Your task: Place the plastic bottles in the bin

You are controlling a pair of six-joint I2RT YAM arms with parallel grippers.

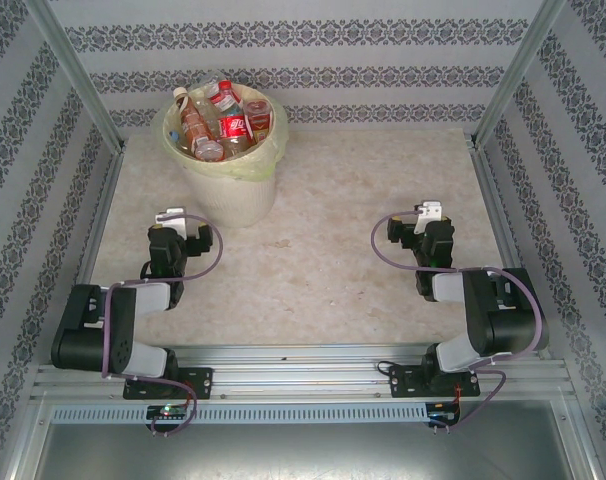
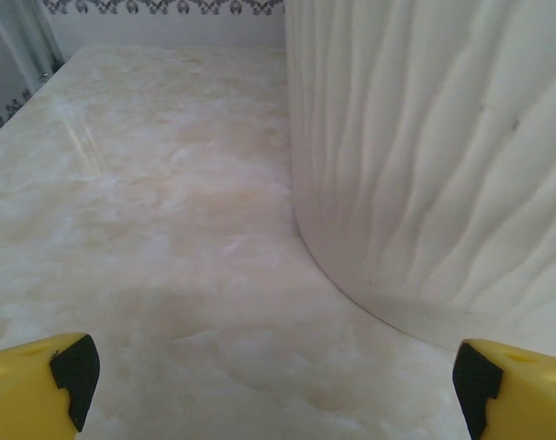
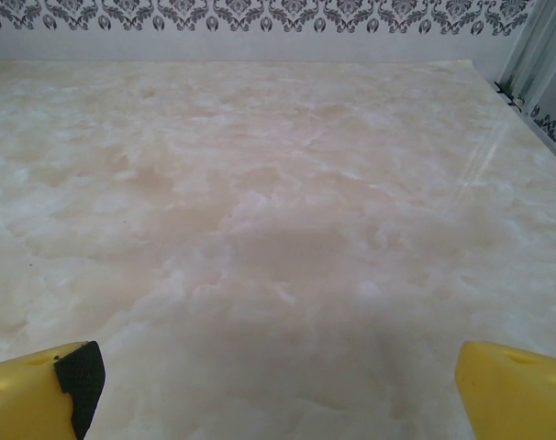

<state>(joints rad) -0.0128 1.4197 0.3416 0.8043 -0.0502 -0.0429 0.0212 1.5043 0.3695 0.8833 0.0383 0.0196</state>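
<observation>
The bin point(image 1: 235, 195) stands on the table point(image 1: 343, 270) with the bottles point(image 1: 221, 125) piled inside it, heaped up to the rim within a pale yellow liner point(image 1: 251, 165) (red labels and a red cap stand out; the rest are too jumbled to count). The back wall point(image 1: 383, 75) runs just behind the bin. The left gripper point(image 1: 173, 217) sits just in front of the bin, near its base and slightly to its left, apart from it. Its jaws are spread wide and hold nothing. In the left wrist view the yellow fingers point(image 2: 39, 385) sit at the two lower corners, and the bin's ribbed cream side rises close ahead on the right, with bare tabletop between it and the fingers. The right gripper point(image 1: 430, 212) is well to the right of the bin, about as far from the back wall as the left one. It is also released and empty, its jaws wide apart, and in the right wrist view it faces bare marbled tabletop. Both arms are folded low, with their bases on the side of the table opposite the bin.
</observation>
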